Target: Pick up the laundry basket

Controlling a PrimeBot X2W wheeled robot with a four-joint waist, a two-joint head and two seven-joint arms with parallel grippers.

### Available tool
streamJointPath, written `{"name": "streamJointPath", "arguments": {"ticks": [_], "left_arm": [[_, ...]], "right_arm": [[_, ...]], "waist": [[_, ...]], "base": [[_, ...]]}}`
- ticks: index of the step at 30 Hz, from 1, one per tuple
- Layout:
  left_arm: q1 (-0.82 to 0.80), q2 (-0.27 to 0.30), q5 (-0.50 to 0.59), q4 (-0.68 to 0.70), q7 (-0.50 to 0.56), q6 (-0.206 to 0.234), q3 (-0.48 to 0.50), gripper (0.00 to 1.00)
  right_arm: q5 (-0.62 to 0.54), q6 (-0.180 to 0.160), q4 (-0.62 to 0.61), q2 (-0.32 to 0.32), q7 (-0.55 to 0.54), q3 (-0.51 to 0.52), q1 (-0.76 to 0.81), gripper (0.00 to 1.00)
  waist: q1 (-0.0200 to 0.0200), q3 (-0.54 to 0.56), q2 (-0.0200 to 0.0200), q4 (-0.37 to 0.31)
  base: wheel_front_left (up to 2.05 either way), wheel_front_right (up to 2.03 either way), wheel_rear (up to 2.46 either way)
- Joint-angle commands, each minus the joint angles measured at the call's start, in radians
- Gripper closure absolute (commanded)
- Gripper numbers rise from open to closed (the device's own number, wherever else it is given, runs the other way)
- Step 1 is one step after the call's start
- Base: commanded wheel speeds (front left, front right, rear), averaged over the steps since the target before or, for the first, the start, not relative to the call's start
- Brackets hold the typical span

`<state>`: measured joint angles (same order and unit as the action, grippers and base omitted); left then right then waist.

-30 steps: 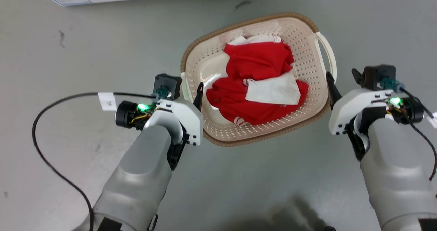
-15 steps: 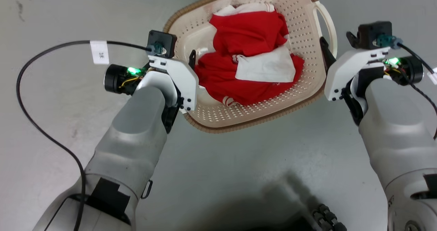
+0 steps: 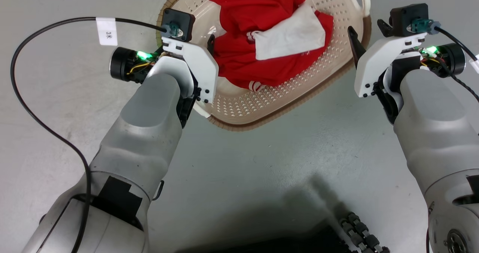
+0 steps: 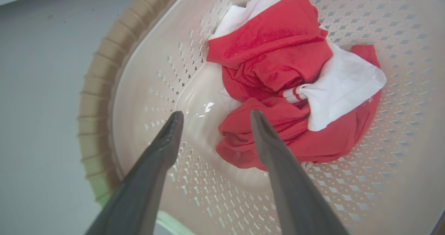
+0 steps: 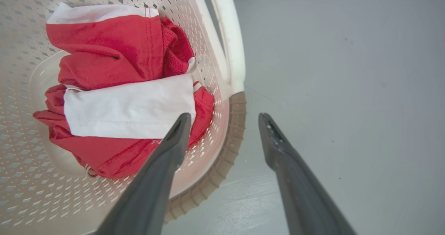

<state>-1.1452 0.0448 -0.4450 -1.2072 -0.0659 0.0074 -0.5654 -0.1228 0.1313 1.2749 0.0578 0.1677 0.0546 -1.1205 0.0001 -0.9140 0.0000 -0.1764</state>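
**Basket flanked by both hands; right astride the rim, left inboard**

Head view: the laundry basket (image 3: 239, 107) sits on the floor (image 3: 262, 178), ahead and between the arms. The left hand (image 3: 210, 45) is at its left end and the right hand (image 3: 352, 39) at its right end.

Left wrist view: the left hand (image 4: 216, 114) is open, with both fingers over the interior. The brown rim (image 4: 92, 99) lies outboard.

Right wrist view: the right hand (image 5: 225, 116) is open and straddles the rim, with the loop handle (image 5: 226, 37) just beyond.

Judgement: the right hand is better placed; the left hand needs to shift outward.
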Motion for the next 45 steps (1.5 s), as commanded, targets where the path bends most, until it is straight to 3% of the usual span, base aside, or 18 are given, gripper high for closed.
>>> {"name": "streamJointPath", "arguments": {"ticks": [1,6,7,8,9,25,36,37,38,39,45], "left_arm": [[-0.01,0.01,-0.005,-0.009,-0.005,-0.001,-0.002,0.0],[-0.021,0.011,-0.015,-0.018,0.003,-0.006,-0.028,0.0],[-0.024,0.01,-0.019,-0.02,0.011,-0.014,-0.039,0.26],[-0.025,0.01,-0.02,-0.02,0.012,-0.019,-0.046,0.75],[-0.026,0.009,-0.023,-0.021,0.017,-0.023,-0.052,1.0],[-0.051,0.006,-0.042,-0.037,-0.067,-0.055,-0.103,1.0],[-0.034,0.006,-0.113,-0.03,-0.146,-0.049,-0.078,1.0],[-0.03,0.006,-0.117,-0.031,-0.153,-0.048,-0.076,0.85],[-0.025,0.006,-0.125,-0.032,-0.158,-0.047,-0.073,0.55],[-0.02,0.006,-0.129,-0.032,-0.163,-0.047,-0.07,0.0],[0.014,0.006,-0.155,-0.017,-0.19,-0.043,-0.055,0.0]], "right_arm": [[0.003,-0.001,0.003,-0.002,-0.001,-0.004,-0.015,0.0],[0.026,-0.001,0.009,-0.004,0.0,-0.014,-0.02,0.0],[0.041,-0.001,0.011,-0.005,-0.016,-0.024,-0.019,0.0],[0.049,-0.001,0.011,-0.006,-0.023,-0.028,-0.018,0.52],[0.058,-0.001,0.012,-0.006,-0.035,-0.032,-0.017,1.0],[0.297,-0.001,0.014,-0.009,-0.116,-0.152,0.033,1.0],[0.381,-0.001,0.013,0.042,-0.101,-0.093,0.069,1.0],[0.385,-0.001,0.013,0.046,-0.101,-0.085,0.074,1.0],[0.388,-0.001,0.013,0.05,-0.102,-0.076,0.08,1.0],[0.389,-0.001,0.013,0.053,-0.102,-0.068,0.086,1.0],[0.392,-0.001,0.013,0.071,-0.1,-0.019,0.117,1.0]], "waist": [[-0.0001,-0.002,0.0,0.0],[-0.0001,-0.009,0.0,0.003],[-0.0001,-0.01,0.0,0.005],[-0.0001,-0.011,0.0,0.006],[-0.0001,-0.012,0.0,0.007],[-0.0001,0.015,0.0,0.013],[-0.0001,0.054,0.0,0.045],[-0.0001,0.058,0.0,0.05],[-0.0001,0.061,0.0,0.054],[-0.0001,0.065,0.0,0.058],[-0.0001,0.089,0.0,0.083]], "base": [[0.0,0.0,0.0],[0.0,0.0,0.0],[0.0,0.0,0.0],[0.0,0.0,0.0],[0.0,0.0,0.0],[0.0,0.0,0.0],[0.0,0.0,0.0],[0.0,0.0,0.0],[0.0,0.0,0.0],[0.0,0.0,0.0],[0.0,0.0,0.0]]}}
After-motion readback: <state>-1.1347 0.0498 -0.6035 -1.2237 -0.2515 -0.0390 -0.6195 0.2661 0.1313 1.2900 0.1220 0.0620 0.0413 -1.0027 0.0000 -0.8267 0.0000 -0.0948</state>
